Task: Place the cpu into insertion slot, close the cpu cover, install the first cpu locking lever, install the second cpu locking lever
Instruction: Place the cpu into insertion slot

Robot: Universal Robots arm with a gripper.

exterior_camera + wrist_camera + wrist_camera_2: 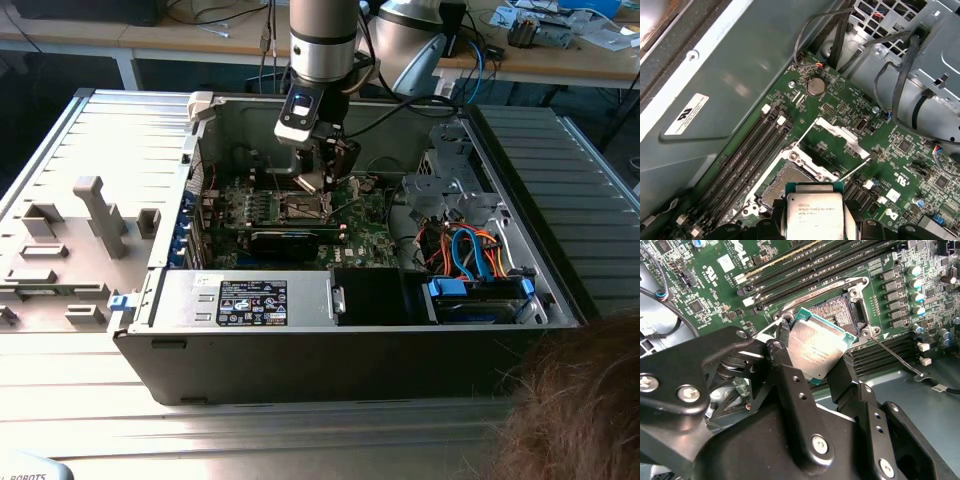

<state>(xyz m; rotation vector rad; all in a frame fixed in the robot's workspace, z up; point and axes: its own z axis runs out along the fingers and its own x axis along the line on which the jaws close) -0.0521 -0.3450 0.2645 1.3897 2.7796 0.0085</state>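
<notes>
In the exterior view, the gripper (325,182) is seen above the green motherboard (365,225). In the second wrist view, the cpu (817,351), flat and dull silver, is clamped by its edges near the dark insertion slot (836,309). In the first wrist view, the thin silvery cpu cover (839,130) is stood open. Placement is judged in hand, and square alignment is called for.
</notes>
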